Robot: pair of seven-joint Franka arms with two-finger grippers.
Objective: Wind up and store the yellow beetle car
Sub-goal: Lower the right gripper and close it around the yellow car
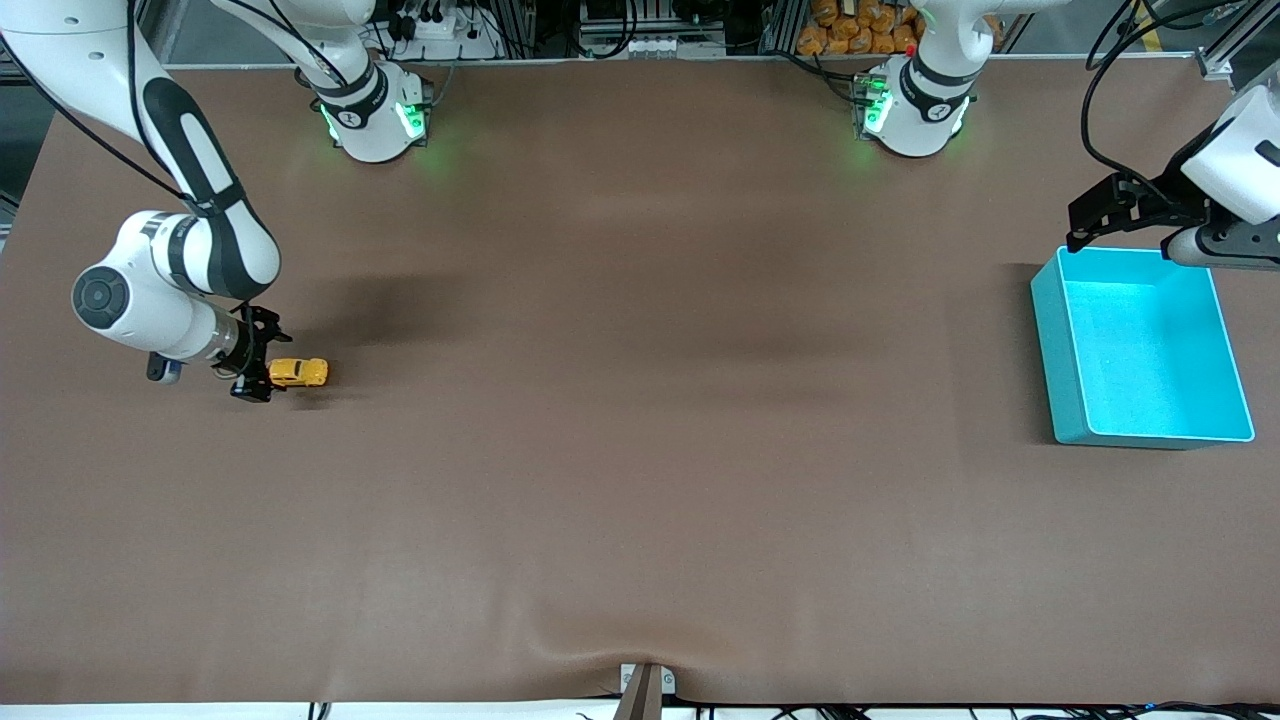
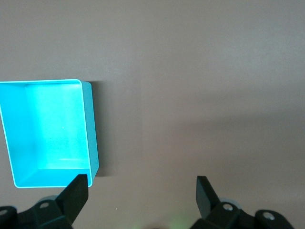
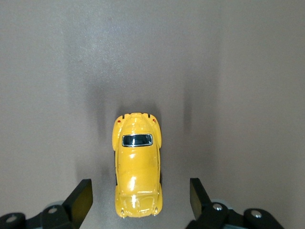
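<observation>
The yellow beetle car [image 1: 298, 372] stands on its wheels on the brown table, near the right arm's end. My right gripper [image 1: 267, 365] is low at the car's end, open. In the right wrist view the car [image 3: 137, 164] lies between the fingers [image 3: 82, 195], with a clear gap on each side, so it is not gripped [image 3: 140, 191]. The teal bin [image 1: 1045, 330] sits at the left arm's end and nothing shows inside it. My left gripper [image 1: 1085, 225] hangs open over the table beside the bin's corner, holding nothing [image 2: 141, 183]. That wrist view shows the bin [image 2: 90, 124] too.
The brown mat [image 1: 640, 400] covers the whole table, with a small fold at its edge nearest the front camera [image 1: 645, 660]. Both arm bases [image 1: 375, 115] stand along the edge farthest from that camera.
</observation>
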